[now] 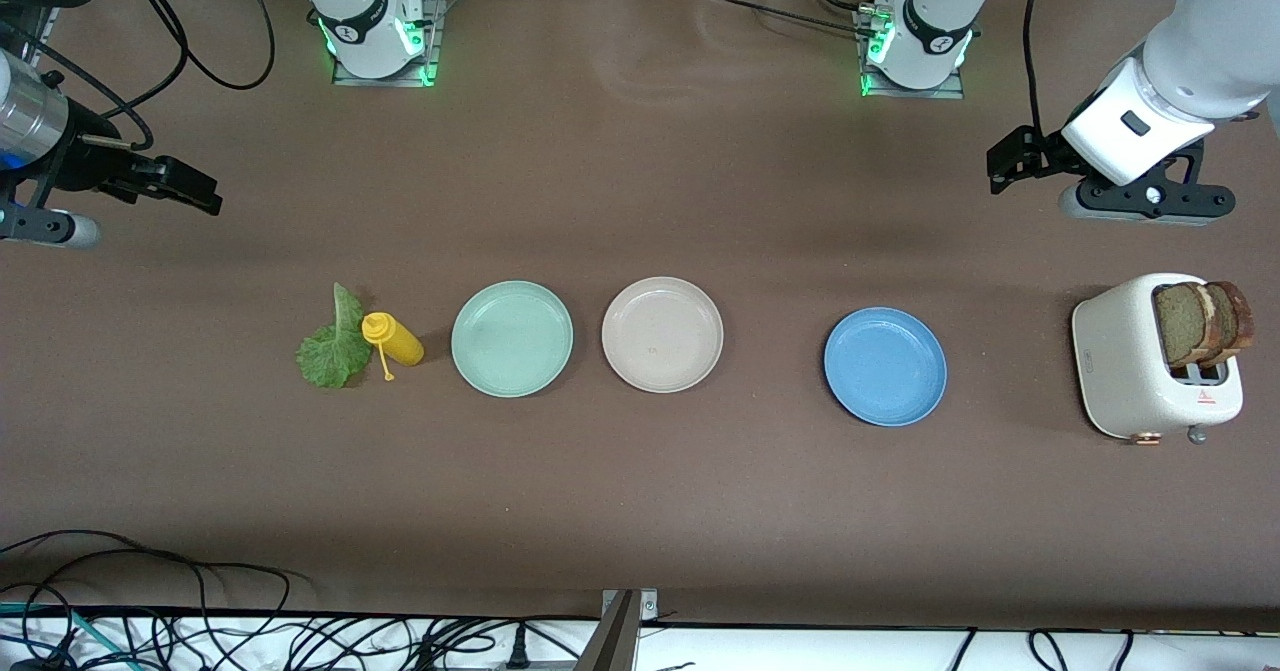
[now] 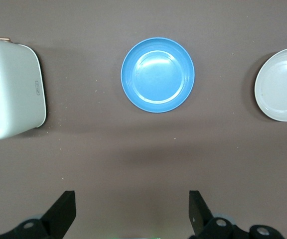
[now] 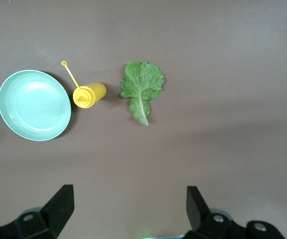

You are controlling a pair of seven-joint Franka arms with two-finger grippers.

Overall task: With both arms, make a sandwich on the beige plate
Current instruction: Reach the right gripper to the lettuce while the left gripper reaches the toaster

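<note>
So nothing's built yet: your beige plate (image 1: 662,334) sits bare mid-row between the mint-green plate (image 1: 512,338) and blue plate (image 1: 885,366). The bread slices (image 1: 1203,323) stand in the toaster (image 1: 1150,361) off to the side of your left gripper (image 1: 1010,163), lettuce leaf (image 1: 333,346) near the right gripper (image 1: 185,188). Both hover with fingers spread, holding nothing.

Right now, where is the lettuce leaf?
In the front view the lettuce leaf lies flat on the table toward the right arm's end, beside the yellow squeeze bottle, which separates it from the mint-green plate.
</note>
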